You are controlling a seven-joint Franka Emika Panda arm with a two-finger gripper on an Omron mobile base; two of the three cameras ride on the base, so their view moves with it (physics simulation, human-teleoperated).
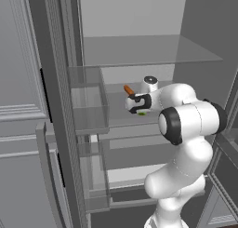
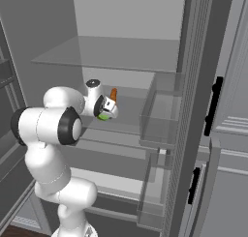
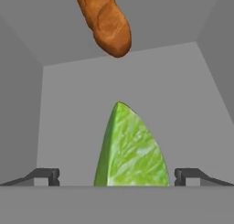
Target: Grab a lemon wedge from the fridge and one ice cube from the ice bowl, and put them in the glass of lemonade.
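In the left base view, the white arm is seen reaching into the open fridge, and the gripper is held low over a middle glass shelf. A speck of green, the lemon wedge, is seen just under the hand, and an orange stick is seen just behind it on the same shelf. Clear door bins are seen to the left of the arm. In the right base view, the gripper is seen from the other side, with the lemon wedge showing as a green patch at its lower edge and the orange stick right behind the hand. In the hand view, the lemon wedge is seen standing point-up on the shelf, centred between the two fingertips, which are spread wide and stand clear of it on either side. The rounded end of the orange stick is seen beyond the wedge, apart from it.
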